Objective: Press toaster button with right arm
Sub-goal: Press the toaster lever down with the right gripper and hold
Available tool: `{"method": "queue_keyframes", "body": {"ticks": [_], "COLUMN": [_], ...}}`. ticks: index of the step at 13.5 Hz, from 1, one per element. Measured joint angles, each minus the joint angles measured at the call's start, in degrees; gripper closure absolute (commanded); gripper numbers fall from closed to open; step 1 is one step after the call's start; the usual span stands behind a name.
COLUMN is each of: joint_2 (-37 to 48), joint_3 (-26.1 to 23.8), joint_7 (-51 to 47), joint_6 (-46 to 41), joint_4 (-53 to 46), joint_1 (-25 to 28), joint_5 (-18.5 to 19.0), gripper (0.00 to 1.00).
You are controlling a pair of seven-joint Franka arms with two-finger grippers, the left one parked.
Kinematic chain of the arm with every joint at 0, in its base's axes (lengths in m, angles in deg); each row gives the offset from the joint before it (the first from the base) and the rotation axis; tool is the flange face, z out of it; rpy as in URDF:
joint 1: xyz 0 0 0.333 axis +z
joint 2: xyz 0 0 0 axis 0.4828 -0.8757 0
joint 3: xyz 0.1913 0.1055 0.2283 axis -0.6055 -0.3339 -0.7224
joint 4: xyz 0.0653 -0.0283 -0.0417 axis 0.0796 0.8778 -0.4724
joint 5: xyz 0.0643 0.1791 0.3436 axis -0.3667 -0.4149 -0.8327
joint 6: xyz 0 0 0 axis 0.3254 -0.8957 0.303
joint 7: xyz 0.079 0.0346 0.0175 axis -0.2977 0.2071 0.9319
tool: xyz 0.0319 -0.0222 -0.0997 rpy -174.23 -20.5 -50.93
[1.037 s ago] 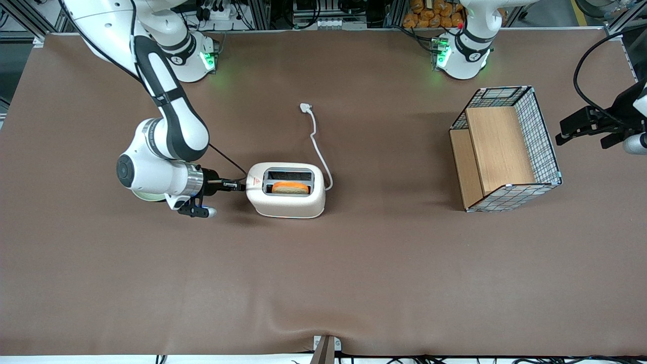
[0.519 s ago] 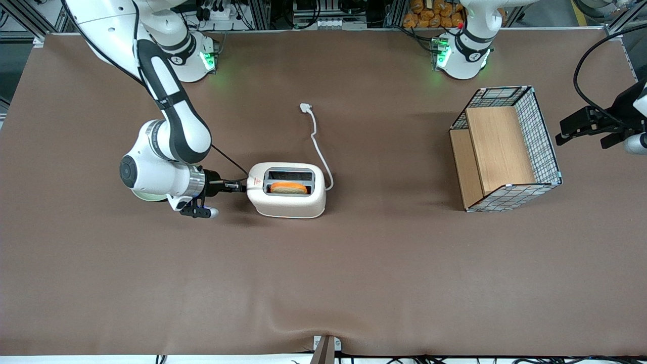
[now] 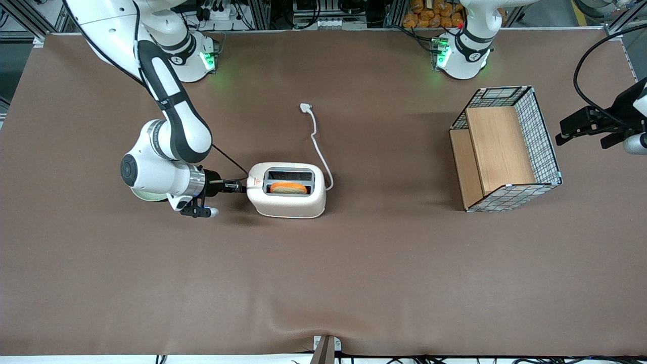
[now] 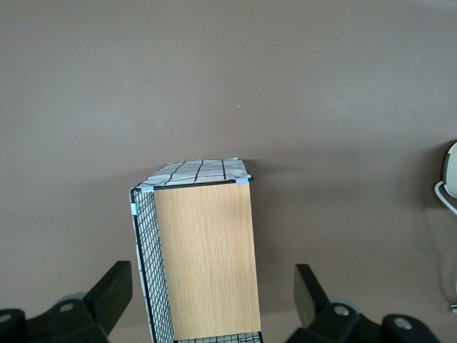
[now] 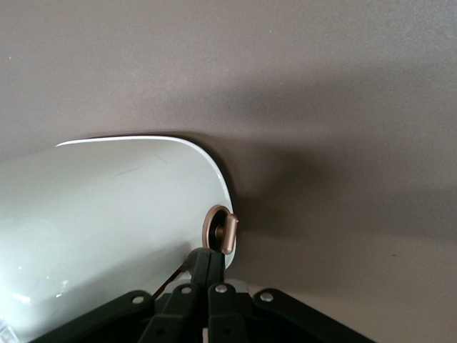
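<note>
brown table (image 3: 354,283), toaster (image 3: 286,197) mid-way, gripper (image 3: 241,187) closed at its narrow end just below the button (image 5: 223,230); best pressed squarely, slowly, without shoving.

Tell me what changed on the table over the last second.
The right arm stayed at the toaster, keeping the shut gripper up against its narrow end, where the toaster button sits. Meanwhile the orange toast stayed in the slot, and the toaster stayed in place. The cord and the wire basket stayed put.
</note>
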Motion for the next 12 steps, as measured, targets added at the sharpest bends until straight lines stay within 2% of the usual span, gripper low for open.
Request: {"method": "queue_keyframes", "body": {"ticks": [12], "joint_2": [0.0], "joint_3": [0.2], "joint_7": [1.4], "joint_6": [0.0], "joint_4": [0.2], "joint_1": [0.0], "joint_5": [-0.9], "gripper": [1.00]}}
